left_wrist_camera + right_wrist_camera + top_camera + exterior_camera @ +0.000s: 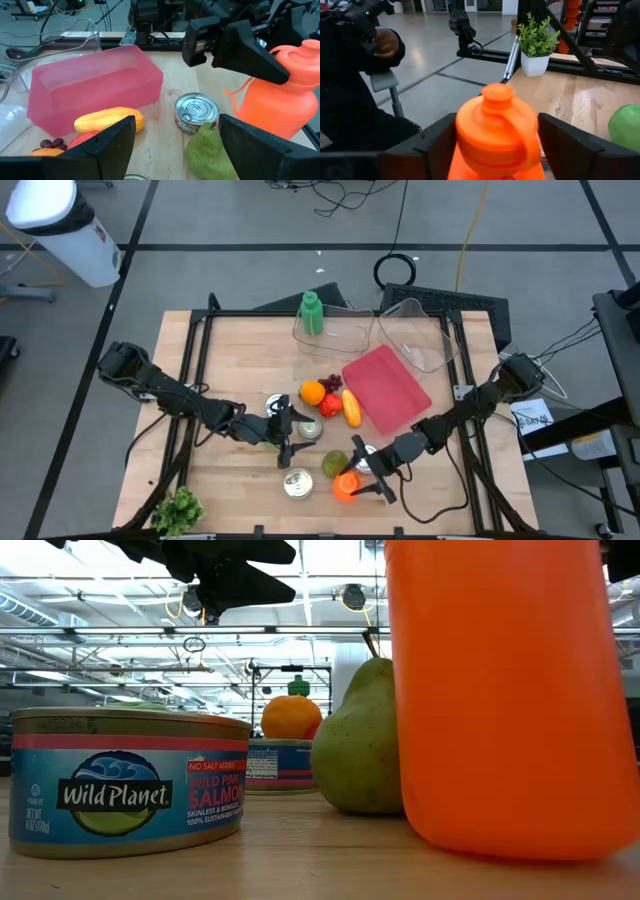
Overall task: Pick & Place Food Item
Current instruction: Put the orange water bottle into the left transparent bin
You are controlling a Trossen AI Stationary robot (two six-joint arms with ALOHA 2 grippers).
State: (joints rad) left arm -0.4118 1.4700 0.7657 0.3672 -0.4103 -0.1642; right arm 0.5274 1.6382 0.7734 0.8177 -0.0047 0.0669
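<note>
Nearest my low camera, from the left: a salmon can [125, 780], then the pear [362, 740], then the orange bottle [510, 690] filling the frame. On the high view my left gripper [285, 442] waits open and empty over the cans near the table's middle. Farther right, my right gripper [368, 475] has its fingers on either side of the orange bottle at the front edge; I cannot tell whether they grip it yet. I judge the risk is a tip: an off-centre squeeze could topple the bottle onto the pear just beside it, sending it rolling.
</note>
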